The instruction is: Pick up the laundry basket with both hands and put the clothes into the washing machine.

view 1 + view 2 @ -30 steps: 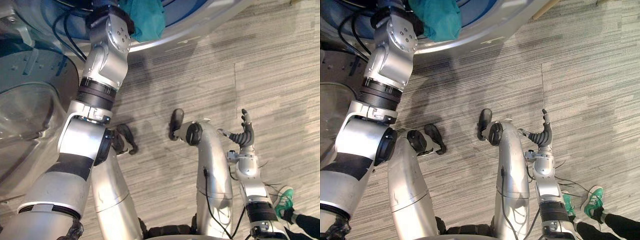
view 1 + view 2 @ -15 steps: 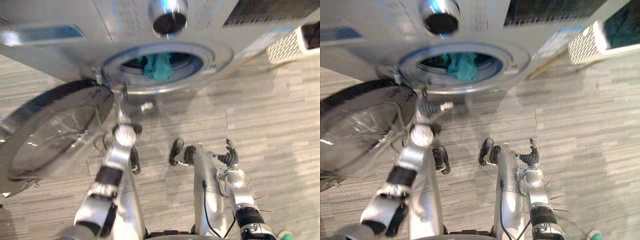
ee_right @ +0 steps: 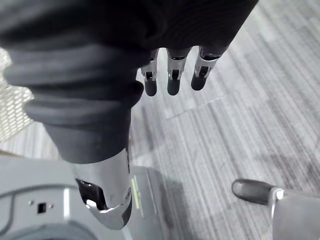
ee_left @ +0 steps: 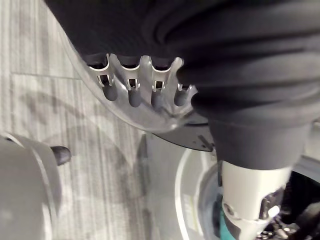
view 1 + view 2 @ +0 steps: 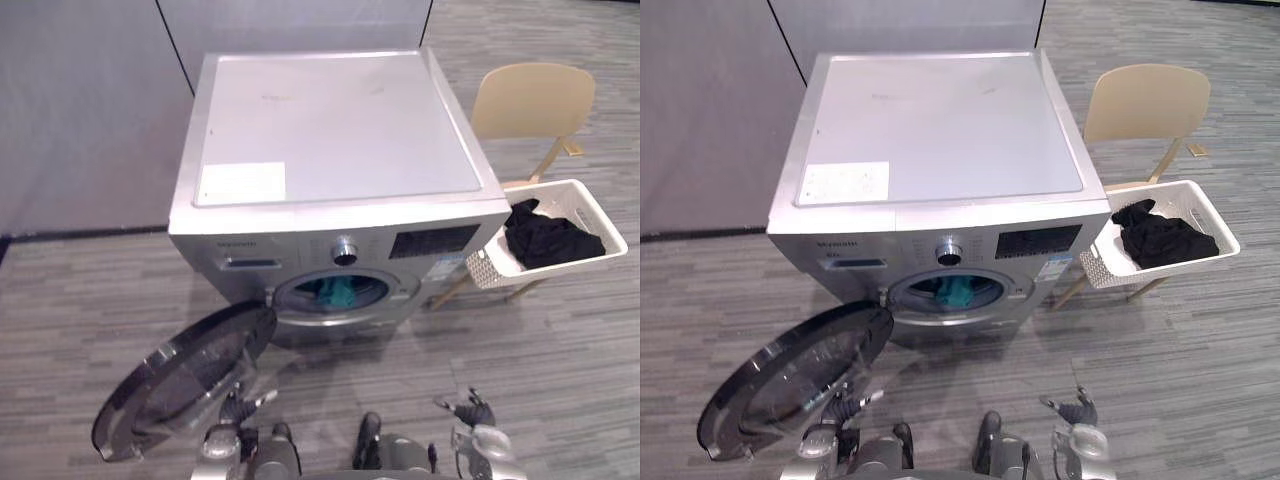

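Left eye view: washing machine (image 5: 340,150) door (image 5: 185,370) open, teal garment (image 5: 338,291) inside. Left robot hand (image 4: 131,90) and right robot hand (image 3: 172,80), fingers straight, hold nothing; likely next: grasping the laundry basket (image 5: 603,213).

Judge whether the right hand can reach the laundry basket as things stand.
Probably not yet: the right hand hangs low before the washing machine; the laundry basket sits apart on a chair to its right. Nothing blocks the way.
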Motion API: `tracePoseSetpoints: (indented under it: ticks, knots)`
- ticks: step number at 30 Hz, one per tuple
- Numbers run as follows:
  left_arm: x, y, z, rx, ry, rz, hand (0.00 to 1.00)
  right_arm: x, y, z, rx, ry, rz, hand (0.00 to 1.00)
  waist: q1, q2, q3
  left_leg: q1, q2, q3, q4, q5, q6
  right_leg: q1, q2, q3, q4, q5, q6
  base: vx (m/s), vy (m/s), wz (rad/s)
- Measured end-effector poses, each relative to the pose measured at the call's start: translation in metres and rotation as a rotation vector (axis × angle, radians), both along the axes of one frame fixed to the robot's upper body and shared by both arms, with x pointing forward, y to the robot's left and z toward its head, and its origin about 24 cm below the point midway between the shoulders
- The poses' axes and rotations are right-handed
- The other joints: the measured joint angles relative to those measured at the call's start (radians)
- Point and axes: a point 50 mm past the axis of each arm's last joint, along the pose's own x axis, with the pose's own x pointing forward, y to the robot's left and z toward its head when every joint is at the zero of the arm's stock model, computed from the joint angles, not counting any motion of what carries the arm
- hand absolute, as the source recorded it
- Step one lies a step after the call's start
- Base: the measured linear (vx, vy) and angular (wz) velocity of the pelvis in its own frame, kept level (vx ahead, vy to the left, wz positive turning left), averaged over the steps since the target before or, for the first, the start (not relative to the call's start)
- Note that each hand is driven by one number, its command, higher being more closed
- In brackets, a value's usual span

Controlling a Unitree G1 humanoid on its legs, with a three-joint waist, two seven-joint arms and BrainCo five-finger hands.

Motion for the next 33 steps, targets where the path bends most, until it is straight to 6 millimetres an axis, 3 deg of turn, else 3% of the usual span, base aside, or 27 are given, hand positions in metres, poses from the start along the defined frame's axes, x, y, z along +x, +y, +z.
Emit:
tracePoseSetpoints:
  ticks: [6,9,10,11,12,13,14,16,17,18,19,20,21,22,23,24,25,26,27,29,31,32,33]
  knots:
    - [-0.011,0.012,-0.003,0.06,0.062,-0.058,0.0,-0.013,-0.005,-0.005,0.013,0.053,-0.049,0.0,-0.001,-0.013,-0.021,0.087,-0.029,0.049,-0.039,0.0,0.001,0.062,-0.003,0.065,-0.063,0.035,0.02,0.04,0.072,-0.32]
    - [-0.015,0.011,-0.004,0.066,0.077,-0.072,0.0,-0.003,0.001,-0.004,0.023,0.031,-0.033,0.0,0.001,-0.014,-0.017,0.092,-0.021,0.144,0.007,-0.033,0.018,0.014,0.014,0.158,-0.04,0.056,0.016,-0.1,0.04,-1.01]
    - [-0.015,0.01,-0.004,0.065,0.074,-0.073,0.0,0.004,0.004,-0.002,0.018,0.017,-0.007,0.0,0.001,-0.007,-0.013,0.08,0.003,0.197,0.057,-0.068,0.017,-0.014,0.034,0.18,-0.03,0.078,0.01,-0.16,-0.03,-1.67]
    - [-0.015,0.008,-0.004,0.066,0.073,-0.081,0.0,0.017,0.01,0.001,0.016,-0.013,0.032,0.0,0.002,-0.006,-0.008,0.079,0.039,0.28,0.088,-0.095,0.024,-0.043,0.055,0.138,-0.055,0.121,-0.002,-0.19,-0.061,-1.79]
    - [-0.015,0.008,-0.004,0.067,0.074,-0.086,0.0,0.024,0.014,0.004,0.021,-0.035,0.046,0.0,0.004,0.0,-0.002,0.073,0.05,0.332,0.093,-0.103,0.031,-0.049,0.042,0.06,-0.056,0.092,-0.032,-0.2,-0.082,-1.91]
    - [-0.014,0.004,-0.005,0.061,0.075,-0.102,0.0,0.034,0.015,0.008,0.012,-0.062,0.063,0.0,-0.001,0.006,0.007,0.081,0.075,0.396,0.113,-0.112,0.028,-0.093,0.001,-0.158,0.036,0.02,-0.101,-0.13,-0.073,-1.99]
    - [-0.009,0.0,-0.004,0.054,0.059,-0.112,0.0,0.038,0.016,0.009,-0.002,-0.065,0.075,0.0,0.004,0.016,0.013,0.101,0.098,0.486,0.122,-0.121,0.014,-0.111,-0.056,-0.363,0.129,-0.051,-0.125,-0.1,-0.065,-2.01]
    - [-0.011,-0.001,-0.005,0.053,0.069,-0.118,0.0,0.043,0.019,0.011,-0.017,-0.066,0.105,0.0,0.006,0.014,0.012,0.131,0.126,0.602,0.158,-0.146,-0.011,-0.111,-0.117,-0.528,0.238,-0.109,-0.149,-0.02,-0.11,-1.74]
    - [-0.012,-0.002,-0.006,0.054,0.073,-0.126,0.0,0.043,0.02,0.011,-0.019,-0.066,0.111,0.0,0.005,0.014,0.012,0.139,0.133,0.628,0.169,-0.157,-0.02,-0.112,-0.125,-0.539,0.255,-0.119,-0.142,0.05,-0.196,-2.0]
    - [-0.012,-0.004,-0.006,0.052,0.077,-0.144,0.0,0.046,0.02,0.013,-0.041,-0.069,0.138,0.0,0.004,0.02,0.015,0.168,0.173,0.708,0.227,-0.196,-0.048,-0.13,-0.122,-0.526,0.299,-0.127,-0.126,0.13,-0.207,-1.93]
    - [-0.011,-0.004,-0.006,0.054,0.076,-0.146,0.0,0.048,0.019,0.014,-0.057,-0.068,0.152,0.0,-0.001,0.029,0.017,0.194,0.218,0.769,0.29,-0.222,-0.073,-0.15,-0.088,-0.477,0.328,-0.131,-0.136,0.16,-0.196,-1.96]
    - [-0.011,-0.005,-0.006,0.051,0.078,-0.145,0.0,0.047,0.017,0.014,-0.065,-0.065,0.155,0.0,-0.001,0.045,0.023,0.205,0.24,0.786,0.333,-0.225,-0.072,-0.151,-0.06,-0.454,0.326,-0.14,-0.138,0.21,-0.153,-1.68]
    - [-0.006,-0.009,-0.006,0.044,0.062,-0.154,0.0,0.045,0.013,0.015,-0.079,-0.057,0.166,0.0,0.001,0.064,0.028,0.198,0.307,0.755,0.464,-0.209,-0.024,-0.16,-0.005,-0.392,0.316,-0.148,-0.154,0.23,-0.168,-1.84]
    - [-0.006,-0.011,-0.006,0.038,0.059,-0.154,0.0,0.047,0.012,0.016,-0.087,-0.057,0.177,0.0,0.012,0.083,0.039,0.136,0.388,0.66,0.655,-0.156,0.147,-0.15,0.055,-0.329,0.29,-0.156,-0.171,0.23,-0.179,-1.88]
    - [-0.006,-0.012,-0.006,0.036,0.059,-0.154,0.0,0.048,0.014,0.016,-0.091,-0.057,0.19,0.0,0.012,0.093,0.046,0.091,0.415,0.58,0.751,-0.164,0.181,-0.14,0.086,-0.295,0.274,-0.154,-0.174,0.26,-0.213,-1.92]
    - [-0.007,-0.016,-0.007,0.025,0.058,-0.152,0.0,0.048,0.013,0.016,-0.104,-0.052,0.201,0.0,0.016,0.1,0.066,-0.007,0.391,0.394,0.868,-0.188,0.144,-0.117,0.131,-0.226,0.256,-0.153,-0.174,0.28,-0.14,-1.77]
    - [-0.006,-0.019,-0.007,0.018,0.054,-0.154,0.0,0.046,0.013,0.015,-0.108,-0.036,0.213,0.0,0.028,0.105,0.082,-0.093,0.301,0.221,0.899,-0.212,0.085,-0.081,0.151,-0.175,0.238,-0.154,-0.173,0.29,-0.109,-1.73]
    - [-0.005,-0.018,-0.006,0.021,0.05,-0.153,0.0,0.043,0.014,0.013,-0.105,-0.023,0.213,0.0,0.034,0.092,0.091,-0.125,0.259,0.16,0.886,-0.22,0.071,-0.06,0.155,-0.156,0.225,-0.154,-0.172,0.29,-0.039,-1.34]
    - [-0.004,-0.017,-0.004,0.037,0.038,-0.157,0.0,0.037,0.016,0.009,-0.097,0.001,0.212,0.0,0.037,0.09,0.096,-0.177,0.183,0.087,0.812,-0.226,0.059,-0.013,0.166,-0.118,0.189,-0.152,-0.167,0.33,-0.039,-0.87]
    - [0.003,-0.019,-0.001,0.046,0.006,-0.172,0.0,0.032,0.015,0.007,-0.1,0.015,0.206,0.0,0.049,0.08,0.107,-0.248,0.086,0.05,0.592,-0.219,0.052,0.054,0.177,-0.072,0.12,-0.14,-0.154,0.36,-0.025,-0.61]
    - [0.007,-0.022,0.001,0.041,-0.012,-0.173,0.0,0.03,0.015,0.006,-0.11,0.032,0.201,0.0,0.06,0.082,0.109,-0.29,0.001,-0.006,0.339,-0.13,0.005,0.102,0.182,-0.044,0.054,-0.133,-0.143,0.34,0.016,-0.41]
    - [0.005,-0.022,0.001,0.041,-0.008,-0.173,0.0,0.028,0.016,0.004,-0.108,0.044,0.206,0.0,0.084,0.077,0.11,-0.278,-0.035,-0.027,0.248,-0.016,0.018,0.139,0.181,-0.009,0.009,-0.123,-0.129,0.36,0.04,-0.47]
    - [0.006,-0.023,0.001,0.039,-0.011,-0.173,0.0,0.028,0.017,0.004,-0.107,0.042,0.209,0.0,0.09,0.074,0.109,-0.266,-0.052,-0.03,0.222,0.026,0.037,0.153,0.179,0.008,-0.011,-0.121,-0.125,0.41,0.069,-0.46]
